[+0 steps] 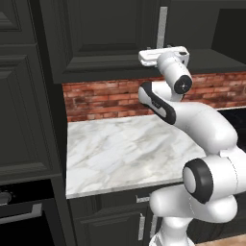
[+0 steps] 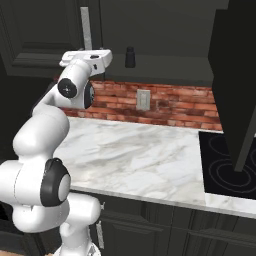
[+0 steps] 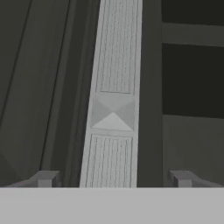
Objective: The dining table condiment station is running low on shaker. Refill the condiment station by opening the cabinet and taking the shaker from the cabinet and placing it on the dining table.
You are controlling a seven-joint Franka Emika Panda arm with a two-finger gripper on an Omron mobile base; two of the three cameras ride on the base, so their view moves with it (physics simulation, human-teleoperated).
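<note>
The dark upper cabinet [image 1: 103, 38] has its left door shut, with a long silver bar handle [image 3: 113, 109] running up the door's edge. My gripper [image 3: 113, 179] is open at that handle [image 2: 86, 27], one fingertip [image 3: 43, 178] on each side of the bar and nothing clamped. The hand [image 1: 163, 54] is raised just above the cabinet's bottom edge. To the right the cabinet stands open, and the small black shaker [image 2: 130, 57] is upright on its bottom shelf. The open right door [image 2: 235, 75] swings out towards me. The dining table is out of view.
Below the cabinet is a marble counter [image 2: 140, 155] backed by red brick [image 2: 170, 102] with a wall outlet [image 2: 143, 99]. A black cooktop [image 2: 227, 165] lies at the right. Dark under-counter cabinets [image 1: 125, 221] and a tall dark unit with an oven [image 1: 24, 211] stand at the left.
</note>
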